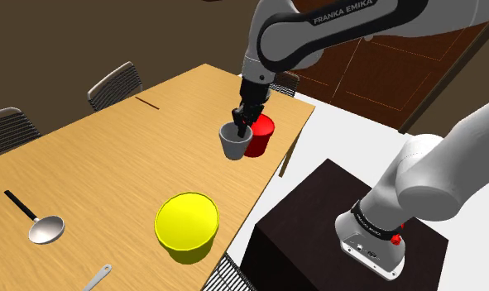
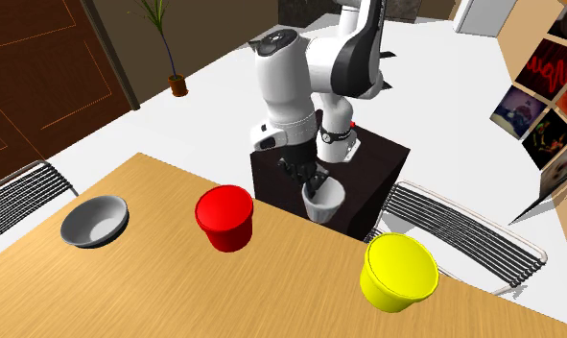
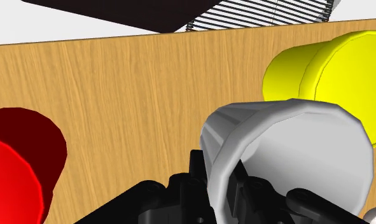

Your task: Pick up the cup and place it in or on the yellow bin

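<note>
A pale grey cup (image 1: 232,143) hangs tilted in my gripper (image 1: 242,124), which is shut on its rim, one finger inside and one outside. It sits just in front of a red bin (image 1: 261,135) in the shoulder view and seems lifted off the wooden table (image 1: 110,157). The yellow bin (image 1: 187,226) stands near the table's edge, closer to that view's bottom. In the second exterior view the cup (image 2: 321,202) and gripper (image 2: 310,179) lie between the red bin (image 2: 224,217) and the yellow bin (image 2: 398,271). The wrist view shows the cup (image 3: 288,153) clasped, with the yellow bin (image 3: 333,70) beyond it.
A grey bowl (image 2: 94,220) sits past the red bin. A ladle (image 1: 38,222) and a spoon (image 1: 98,277) lie at the shoulder view's lower left. Chairs (image 1: 114,84) ring the table, and the dark stand (image 1: 333,223) is beside its edge.
</note>
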